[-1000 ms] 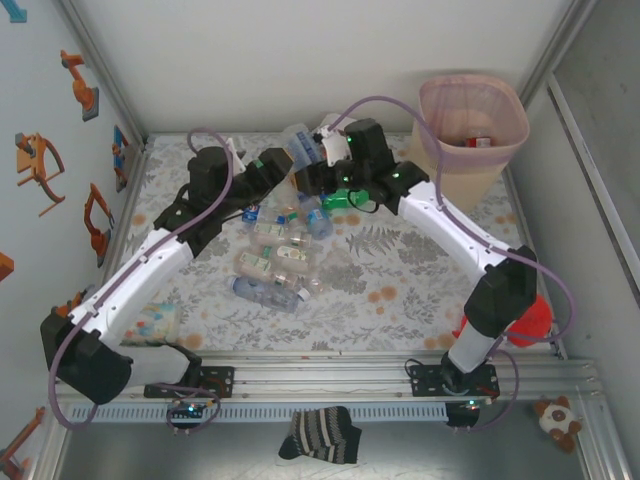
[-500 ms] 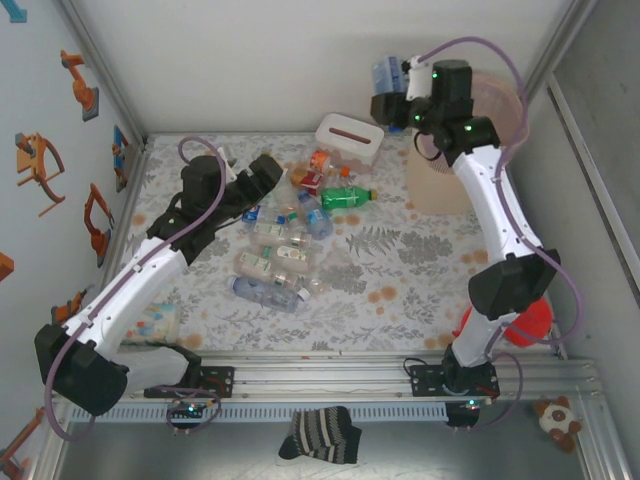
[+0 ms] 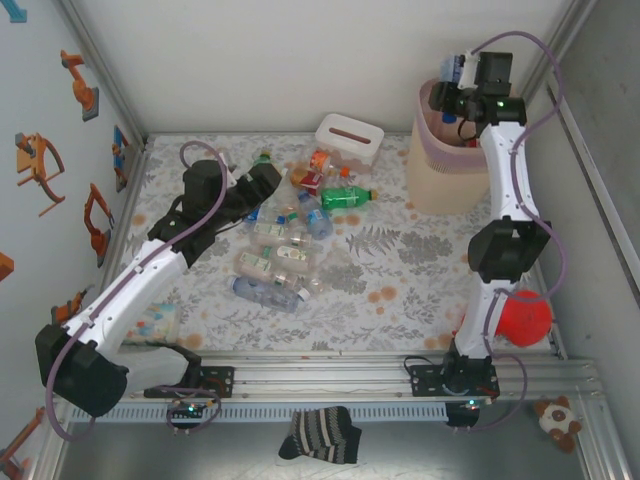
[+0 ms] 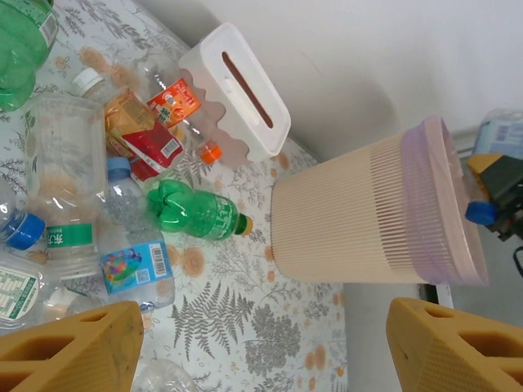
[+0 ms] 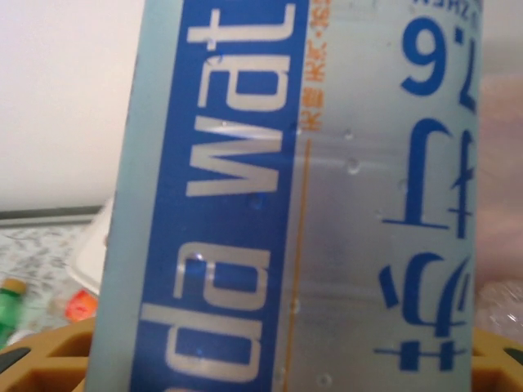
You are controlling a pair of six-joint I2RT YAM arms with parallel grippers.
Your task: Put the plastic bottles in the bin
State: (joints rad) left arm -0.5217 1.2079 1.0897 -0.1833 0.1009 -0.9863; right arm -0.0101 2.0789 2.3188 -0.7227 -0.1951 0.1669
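Standing beside bottles [image 3: 290, 252], near bin [image 3: 445, 185]: tissue box [image 3: 350, 138].

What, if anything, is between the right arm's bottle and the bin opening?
Nothing visible. The right gripper holds the bottle just above the rim of the bin, cap toward the mouth, which is lined with a pink bag and uncovered.

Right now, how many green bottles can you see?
2. One green bottle lies on its side in front of the white box, on the side of the pile nearest the bin. The other is at the pile's left end. More may hide under the clear bottles.
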